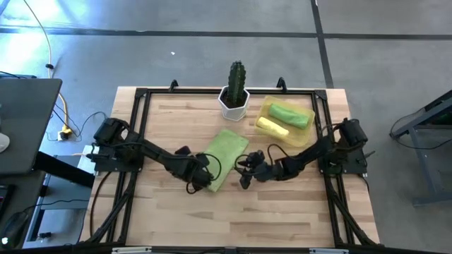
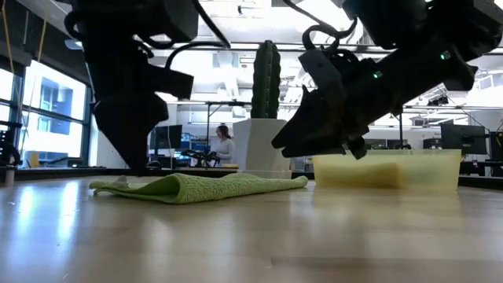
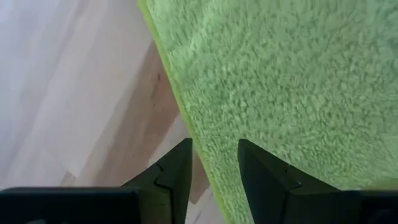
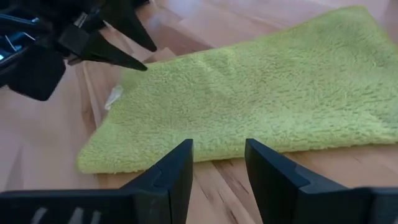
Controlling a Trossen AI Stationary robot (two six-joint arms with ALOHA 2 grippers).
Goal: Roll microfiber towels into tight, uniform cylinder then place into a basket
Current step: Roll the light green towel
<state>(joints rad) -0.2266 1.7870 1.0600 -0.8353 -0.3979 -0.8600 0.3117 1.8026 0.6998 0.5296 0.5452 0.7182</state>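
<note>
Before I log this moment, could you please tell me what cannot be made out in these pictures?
- Basket contents: in the low view its cloudy wall blurs them; only the high view shows a green roll and a yellow roll.
- Flat green towel: its near corner is under the left gripper in the high view.
- Person in the low view: too far for detail.

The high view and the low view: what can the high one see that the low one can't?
Only the high view shows the rolled green towel and the rolled yellow towel lying inside the basket.

Only the low view shows a person in the room behind.

Both show the flat green towel, the basket and the cactus in its white pot.
</note>
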